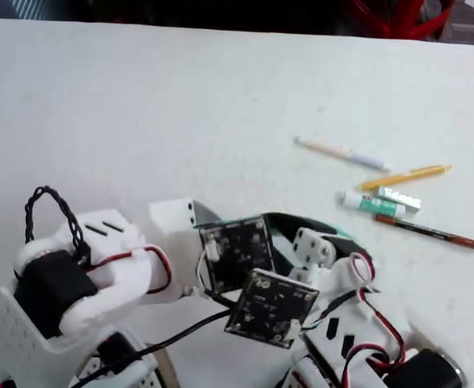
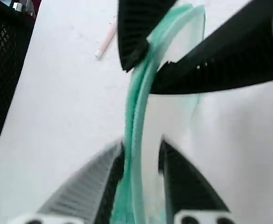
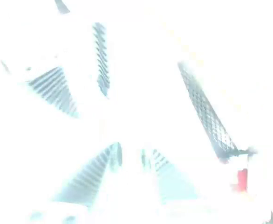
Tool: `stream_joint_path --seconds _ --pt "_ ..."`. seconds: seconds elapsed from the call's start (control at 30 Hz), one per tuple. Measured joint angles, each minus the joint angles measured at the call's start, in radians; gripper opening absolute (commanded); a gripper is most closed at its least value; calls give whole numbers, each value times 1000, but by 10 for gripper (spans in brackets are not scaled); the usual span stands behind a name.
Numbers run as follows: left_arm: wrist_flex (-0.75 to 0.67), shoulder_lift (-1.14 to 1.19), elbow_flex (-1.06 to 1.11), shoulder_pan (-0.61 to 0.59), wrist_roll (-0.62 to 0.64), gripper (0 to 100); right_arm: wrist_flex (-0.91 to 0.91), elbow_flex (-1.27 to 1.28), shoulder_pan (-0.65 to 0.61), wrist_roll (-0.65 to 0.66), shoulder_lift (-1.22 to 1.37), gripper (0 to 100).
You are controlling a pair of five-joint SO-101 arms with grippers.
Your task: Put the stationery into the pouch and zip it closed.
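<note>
Opening step, I think: left gripper [image 2: 142,143] is open around the pouch rim and right gripper [image 2: 146,72] clamps it; stationery [image 1: 377,203] lies right. Next, pull the mouth apart.

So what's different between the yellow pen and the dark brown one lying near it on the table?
Colour: the yellow pen is bright yellow all along, while the brown pen is dark with a reddish end. Place: the yellow pen lies farther from the arms, the brown pen nearer them. Slant: they splay apart toward the high view's right side. Both lie flat on the white table, outside the pouch.
</note>
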Motion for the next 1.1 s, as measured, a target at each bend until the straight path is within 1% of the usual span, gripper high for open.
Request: stream_joint_path --seconds 0.07,0.17,0.33,0.4,0.53,0.67,0.7,0.77,0.87,0.97,1.1 --pt "-11 -2 -23 -23 32 225 -2 -2 48 -5 0 19" --pt "-18 -2 -78 -87 44 260 -21 0 121 -3 0 19" --pt "-20 -17 -206 -250 46 282 -44 2 210 -3 2 19" --pt "-5 -12 -241 -310 46 279 -44 2 226 -3 2 19" --pt "3 -20 -262 -384 55 278 -44 -2 229 -12 0 19" --pt "-2 -12 -252 -485 64 278 -43 -58 229 -104 -25 19" --pt "-17 -18 -232 -509 77 278 -41 -71 229 -135 -31 19" --pt "-51 -20 -167 -549 146 282 -49 -94 229 -198 -34 19" --pt "-114 -8 -3 -555 275 283 -77 -103 230 -290 -71 19" --pt "-209 -68 189 -532 321 284 -89 -104 229 -361 -75 19" --pt "-371 -292 437 -451 410 284 -89 -104 235 -397 -75 19"
